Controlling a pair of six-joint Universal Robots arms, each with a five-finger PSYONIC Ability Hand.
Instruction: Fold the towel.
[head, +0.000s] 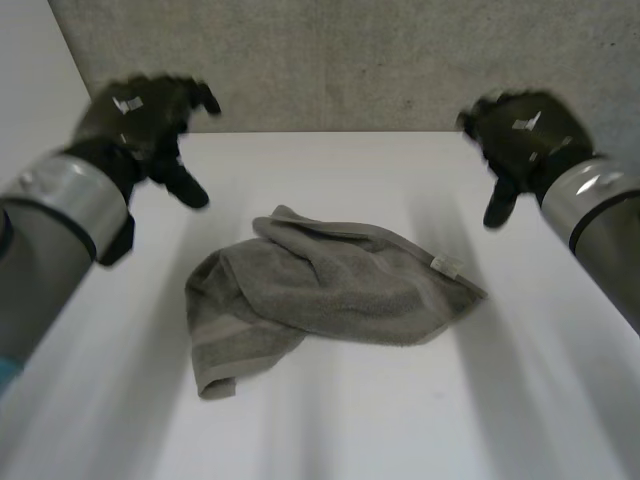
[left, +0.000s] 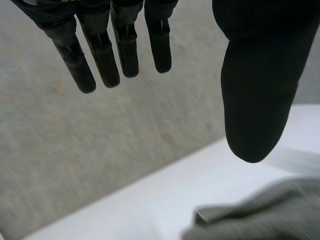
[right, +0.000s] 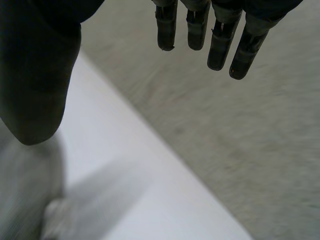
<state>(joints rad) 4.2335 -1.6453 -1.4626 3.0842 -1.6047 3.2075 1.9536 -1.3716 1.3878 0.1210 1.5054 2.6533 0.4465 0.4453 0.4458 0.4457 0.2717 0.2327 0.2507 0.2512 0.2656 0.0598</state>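
crumpled towel (head: 330, 290) lying between left hand (head: 145, 115) and right hand (head: 520, 135), both spread, empty

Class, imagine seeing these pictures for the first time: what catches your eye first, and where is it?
A crumpled grey towel lies in the middle of the table, a small tag at one corner. The black left hand and right hand hang open over the table, one to each side, touching nothing.

The towel (head: 330, 295) lies mid-table (head: 500, 420), with the left hand (head: 140, 115) behind-left and the right hand (head: 520, 135) behind-right, touching neither.
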